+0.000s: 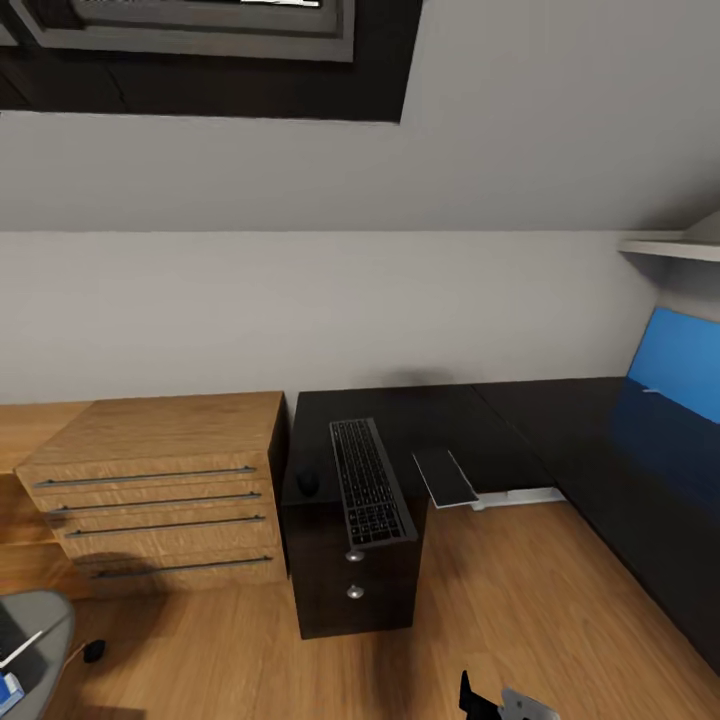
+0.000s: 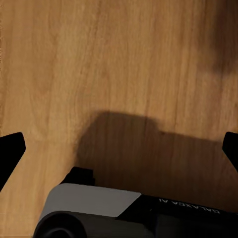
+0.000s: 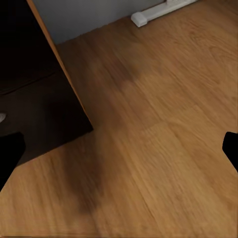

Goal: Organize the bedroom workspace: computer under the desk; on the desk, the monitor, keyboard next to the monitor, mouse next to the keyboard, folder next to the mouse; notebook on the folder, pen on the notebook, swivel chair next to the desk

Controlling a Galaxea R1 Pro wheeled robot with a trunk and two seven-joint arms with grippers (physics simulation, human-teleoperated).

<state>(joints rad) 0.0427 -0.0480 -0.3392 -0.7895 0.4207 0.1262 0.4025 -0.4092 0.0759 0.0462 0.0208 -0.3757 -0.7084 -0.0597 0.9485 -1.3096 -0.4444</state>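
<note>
Head view: long L-shaped desk (image 1: 440,410) with glossy black top along the grey wall, running round to the right; black drawer unit (image 1: 350,580) with two silver round knobs visible under its left end. Flat rectangular keyboard (image 1: 368,482) with dark grey keys lying lengthwise on the desk's left end, near edge overhanging the drawer front; small dark domed mouse (image 1: 307,481) just beside it, toward the light wooden dresser (image 1: 160,490) with four long metal handles, standing against the desk's left side. Thin flat grey notebook (image 1: 445,476) resting at the inner front edge of the desk, apart from the keyboard, partly past the edge. Bright blue panel (image 1: 685,365) against the right wall, mirrored in the glossy top. Grey seat of the swivel chair (image 1: 30,650) at the lower left corner on the wooden floor (image 1: 520,610); on it, a sliver of the blue folder (image 1: 10,687) and a thin white stick, perhaps the pen (image 1: 20,647). Left wrist view: left gripper (image 2: 119,148) spread wide, dark fingertips (image 2: 10,148) at both picture edges, nothing between, above bare wood planks with a grey robot part beneath. Right wrist view: right gripper (image 3: 119,148) likewise wide apart and empty, over wood floor beside the black drawer unit's foot and a white desk foot (image 3: 158,11) by the wall.
</note>
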